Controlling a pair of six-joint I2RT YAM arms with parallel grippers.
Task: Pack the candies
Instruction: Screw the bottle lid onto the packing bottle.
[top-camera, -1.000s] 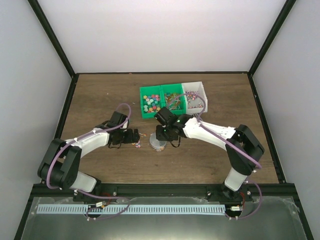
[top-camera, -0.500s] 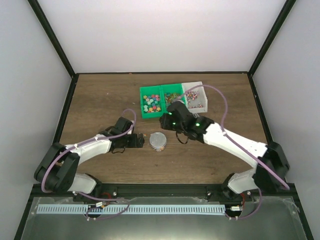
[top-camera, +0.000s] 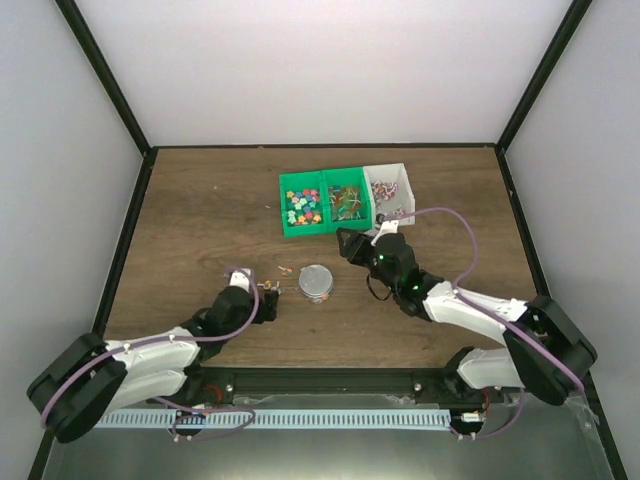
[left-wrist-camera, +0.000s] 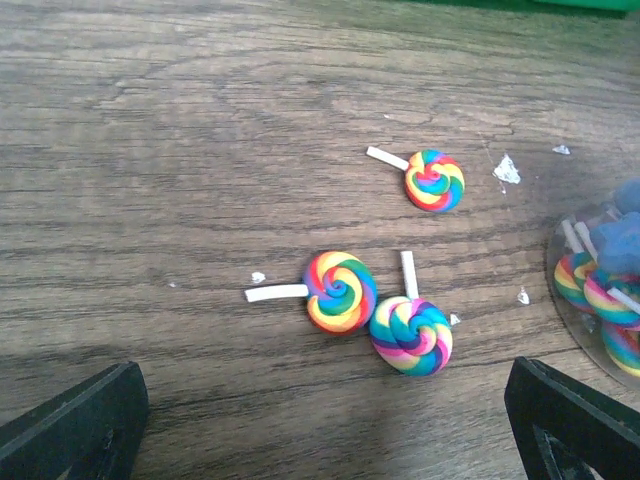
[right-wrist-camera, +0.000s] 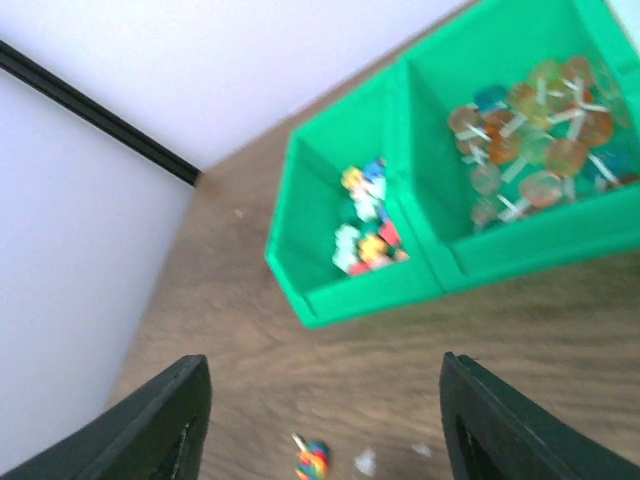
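Note:
The candies are tiny bright sweets lying in the left green bin; they also show in the right wrist view. Three rainbow swirl lollipops lie loose on the wood just ahead of my left gripper, which is open and empty. A clear round container with lollipops in it stands to their right. My right gripper is open and empty, raised between the container and the bins. No scoop is in view.
A second green bin holds translucent lollipops. A white bin with more sweets stands to its right. One loose lollipop lies below the right gripper. White crumbs dot the wood.
The left arm has drawn back toward the near edge. The right gripper has left the clear container and moved up and right. The left gripper has pulled back and still sits low.

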